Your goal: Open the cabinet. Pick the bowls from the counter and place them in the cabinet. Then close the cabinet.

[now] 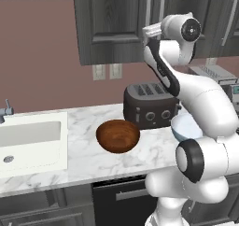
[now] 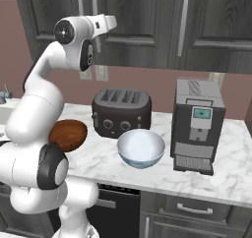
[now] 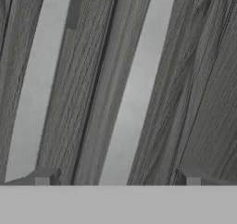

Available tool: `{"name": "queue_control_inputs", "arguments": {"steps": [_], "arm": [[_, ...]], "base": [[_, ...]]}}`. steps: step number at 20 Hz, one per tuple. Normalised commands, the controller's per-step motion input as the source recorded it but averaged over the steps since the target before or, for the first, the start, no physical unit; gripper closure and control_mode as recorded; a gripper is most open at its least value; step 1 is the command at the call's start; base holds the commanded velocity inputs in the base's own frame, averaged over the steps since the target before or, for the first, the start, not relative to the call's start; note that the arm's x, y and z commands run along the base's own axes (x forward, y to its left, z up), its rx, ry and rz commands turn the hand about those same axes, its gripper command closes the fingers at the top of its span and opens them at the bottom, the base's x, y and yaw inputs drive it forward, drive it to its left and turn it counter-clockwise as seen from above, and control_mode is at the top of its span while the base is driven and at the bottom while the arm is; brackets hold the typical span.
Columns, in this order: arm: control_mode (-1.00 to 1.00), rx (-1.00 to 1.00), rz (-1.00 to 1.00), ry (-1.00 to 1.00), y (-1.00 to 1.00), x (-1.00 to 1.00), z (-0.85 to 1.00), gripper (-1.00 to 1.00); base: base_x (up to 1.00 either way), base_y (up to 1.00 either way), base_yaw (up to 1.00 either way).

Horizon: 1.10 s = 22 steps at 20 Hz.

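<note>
The scene ran, left to right, from a white sink (image 1: 30, 141) set into the marble tabletop (image 1: 88, 162), past a brown bowl (image 1: 117, 135) lying near the tabletop's front edge, to a dark toaster (image 1: 149, 104) standing behind it by the wall. In the right base view, a second bowl (image 2: 141, 147), white inside, sat in front of the toaster and just left of a coffee machine (image 2: 198, 125); the two bowls lay apart, both upright on the tabletop.

Above, the cabinet (image 2: 147, 25) hung with its doors closed. The arm reached up to it, and the claw (image 2: 111, 22) was held at the doors, at the level of the lower ends of their handles.

In the hand view, two silver bar handles, the left handle (image 3: 37, 84) and the right handle (image 3: 136, 86), ran slanted across the frame on either side of the seam between the doors. The two finger tips (image 3: 42, 179) stood wide apart with nothing between them, so the claw was open. The right handle fell between the tips; contact with it could not be judged.
</note>
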Motion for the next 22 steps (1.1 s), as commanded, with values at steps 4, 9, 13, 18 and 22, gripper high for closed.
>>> {"name": "queue_control_inputs", "arguments": {"steps": [4, 9, 13, 18, 22], "arm": [[-1.0, -0.02, 0.0, -0.22, 0.0, 0.48, 0.0, -1.0], [-1.0, 0.0, 0.0, 0.01, -0.05, 0.91, -0.16, -1.0], [-1.0, 0.01, 0.0, 0.08, -0.04, 1.0, -0.19, 1.0], [-1.0, 0.01, 0.0, 0.12, 0.0, 1.0, -0.01, 1.0], [-1.0, 0.02, 0.02, 0.25, 0.0, 1.0, -0.1, 1.0]], "base": [[0.0, 0.0, 0.0], [0.0, 0.0, 0.0], [0.0, 0.0, 0.0], [0.0, 0.0, 0.0], [0.0, 0.0, 0.0]]}}
